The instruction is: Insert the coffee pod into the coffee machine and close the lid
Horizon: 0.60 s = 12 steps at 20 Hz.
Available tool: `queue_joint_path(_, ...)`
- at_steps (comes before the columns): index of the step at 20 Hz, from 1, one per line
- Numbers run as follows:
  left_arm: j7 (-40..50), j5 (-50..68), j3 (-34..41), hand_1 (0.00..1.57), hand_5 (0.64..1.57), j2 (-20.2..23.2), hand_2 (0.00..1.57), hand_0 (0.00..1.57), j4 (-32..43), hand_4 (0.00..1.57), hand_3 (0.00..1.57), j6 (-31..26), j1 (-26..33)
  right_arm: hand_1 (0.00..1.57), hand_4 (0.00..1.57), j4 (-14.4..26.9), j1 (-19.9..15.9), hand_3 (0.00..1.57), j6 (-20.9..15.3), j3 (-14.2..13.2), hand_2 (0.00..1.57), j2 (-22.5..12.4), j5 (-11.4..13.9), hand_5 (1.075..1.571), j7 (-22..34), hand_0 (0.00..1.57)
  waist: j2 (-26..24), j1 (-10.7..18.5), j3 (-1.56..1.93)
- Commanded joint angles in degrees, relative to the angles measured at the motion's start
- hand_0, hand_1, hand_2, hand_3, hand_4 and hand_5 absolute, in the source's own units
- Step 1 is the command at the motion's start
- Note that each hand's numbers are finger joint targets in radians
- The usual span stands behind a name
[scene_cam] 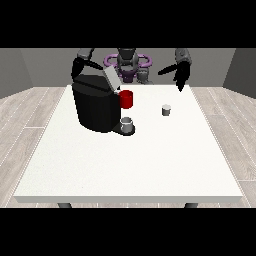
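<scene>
Hand at the view's right (pixel 181 75): black, up in the air over the far right part of the table (pixel 125 165), fingers pointing down, touching nothing. Open or closed: cannot tell.

Hand at the view's left (pixel 77 67): black too, just behind the top of the machine (pixel 95 106). Hard to see against the dark machine, so open or closed: cannot tell. Touching the machine or not: cannot tell.

Next, the pod (pixel 166 110): small, pale grey, standing alone on the white table, below the hand at the view's right and well apart from it. To the right of the machine, with bare table between.

Then the machine: big, black, on the left half of the table. Grey lid (pixel 111 79) tipped up at a slant, so open. Red part (pixel 126 99) on the machine's right side, just under the lid. Small grey cup (pixel 127 123) down low at the front of the machine, on its dark base.
</scene>
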Motion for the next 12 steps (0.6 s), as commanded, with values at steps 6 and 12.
queue_joint_path(6, 0.1, -5.8, 1.4, 0.00, 1.571, 6.7, 0.00, 0.00, 15.1, 0.00, 0.00, -3.4, -10.4, 0.00, 0.00, -1.3, -1.8, 0.00, -1.6, 3.8, 0.00, 2.5, 3.3, 1.571, -1.4, 0.00, 5.9, -4.6, 0.04)
queue_joint_path(12, -4.4, -12.4, -1.5, 0.00, 1.571, 5.5, 0.00, 0.00, 23.2, 0.00, 0.00, -0.7, -13.8, 0.00, 0.00, -1.2, -5.8, 0.00, -3.4, 3.3, 0.00, 4.0, 4.2, 1.571, 5.2, 0.00, 7.6, -3.4, 0.02)
